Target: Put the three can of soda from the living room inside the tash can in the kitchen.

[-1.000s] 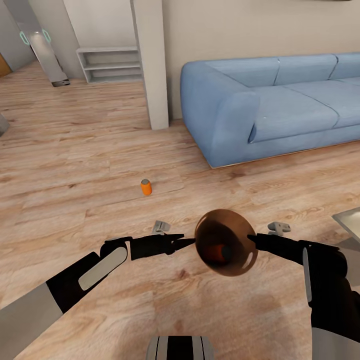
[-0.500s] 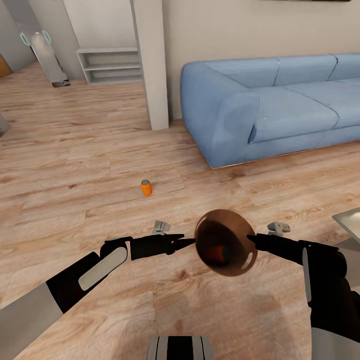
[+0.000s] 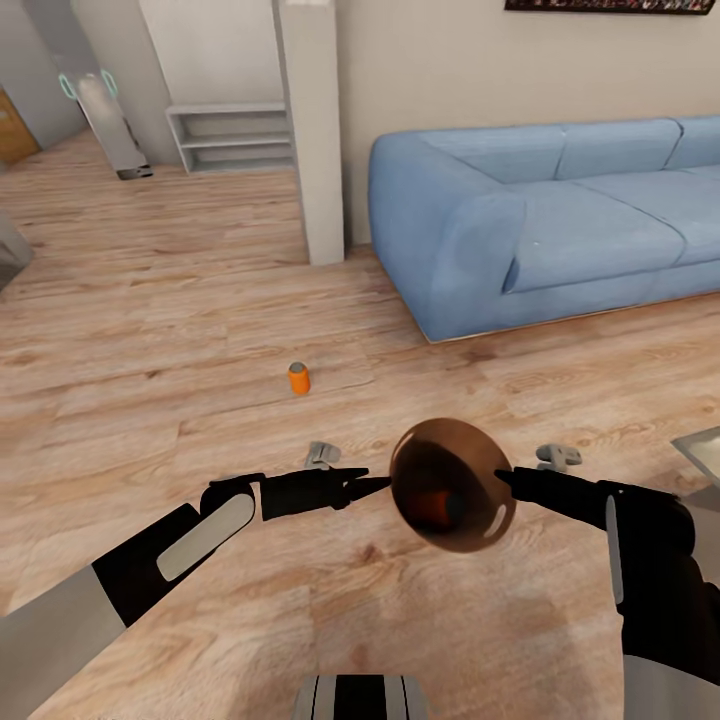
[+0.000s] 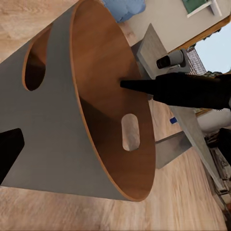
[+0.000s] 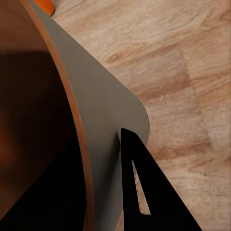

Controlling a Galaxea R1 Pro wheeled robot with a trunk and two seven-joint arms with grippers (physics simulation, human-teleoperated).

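No legible text, labels, brands, numbers or signs in any view. Orange soda can on floor: too small, no print readable. Dark framed picture on far wall above sofa: cut off at edge, content not readable

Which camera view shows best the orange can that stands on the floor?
The head view: the orange can stands upright on the wood floor, whole, ahead of the trash can. The right wrist view catches an orange sliver beyond the bin's rim, perhaps that can.
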